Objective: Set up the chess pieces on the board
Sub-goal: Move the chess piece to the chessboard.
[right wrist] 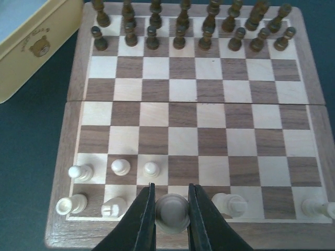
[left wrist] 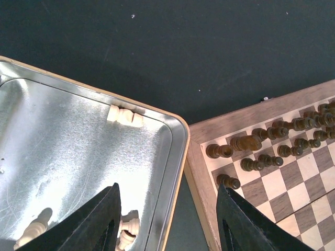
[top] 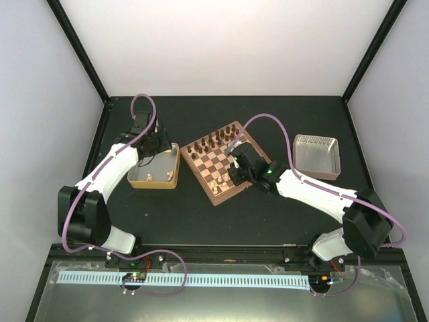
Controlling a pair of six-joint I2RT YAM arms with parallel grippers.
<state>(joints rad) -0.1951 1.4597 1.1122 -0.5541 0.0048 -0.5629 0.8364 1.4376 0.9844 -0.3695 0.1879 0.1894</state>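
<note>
The board lies mid-table, also in the right wrist view and left wrist view. Dark brown pieces fill its two far rows. Several cream pieces stand in the near rows. My right gripper is shut on a cream piece, held at the board's near row. My left gripper is open and empty, above the right rim of the tan tray. Cream pieces lie inside that tray.
A silver metal tray stands at the right of the board. The tan tray touches the board's left side; its yellow wall with a bear print shows in the right wrist view. Black table all around.
</note>
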